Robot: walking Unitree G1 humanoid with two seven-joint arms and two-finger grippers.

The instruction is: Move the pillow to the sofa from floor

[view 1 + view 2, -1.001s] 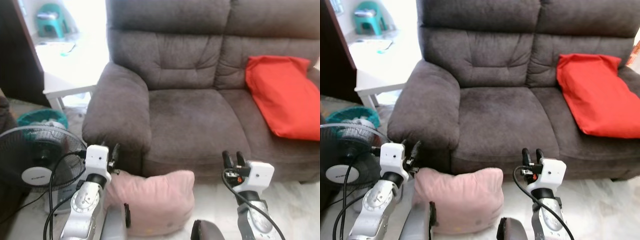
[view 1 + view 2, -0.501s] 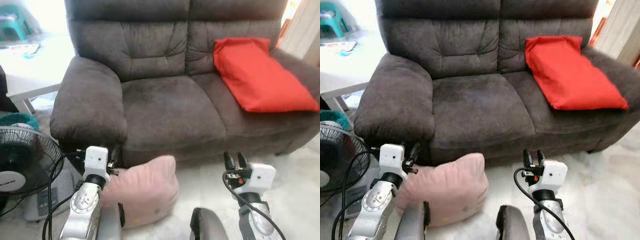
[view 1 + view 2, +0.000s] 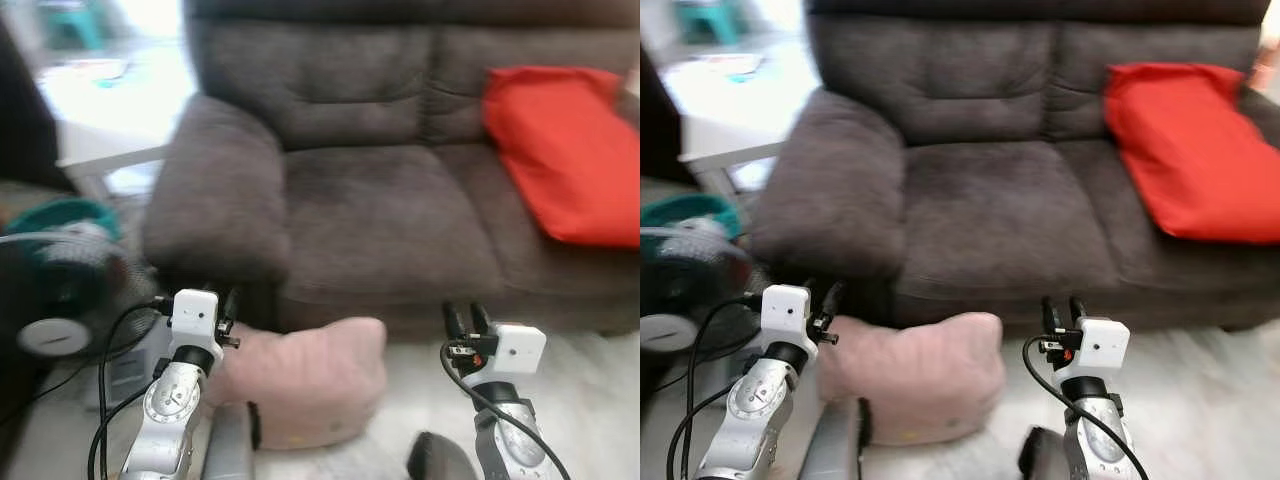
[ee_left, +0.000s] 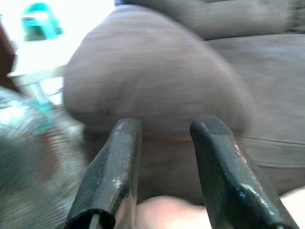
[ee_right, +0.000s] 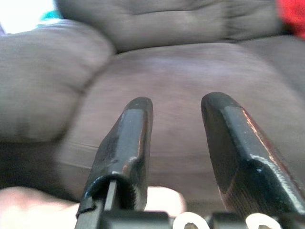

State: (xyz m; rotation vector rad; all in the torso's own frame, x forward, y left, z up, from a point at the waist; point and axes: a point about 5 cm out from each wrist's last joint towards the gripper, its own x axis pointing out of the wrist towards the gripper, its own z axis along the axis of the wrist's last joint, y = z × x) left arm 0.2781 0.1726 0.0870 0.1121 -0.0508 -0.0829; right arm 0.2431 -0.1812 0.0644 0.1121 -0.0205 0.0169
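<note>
Grippers [image 3: 228, 303] beside unlabelled pink pillow [image 3: 305, 392]

Counted: one sofa [image 3: 400, 200], one pink pillow [image 3: 305, 385], one red cushion [image 3: 560, 150]. One fan [image 3: 55, 310] and two grippers, left [image 3: 228, 305] and right [image 3: 461, 318], are seen.

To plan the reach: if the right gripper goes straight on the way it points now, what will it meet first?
Probably the sofa's front edge. The open right gripper points at the seat, with the pink pillow low beside its line; depth is unclear.
</note>
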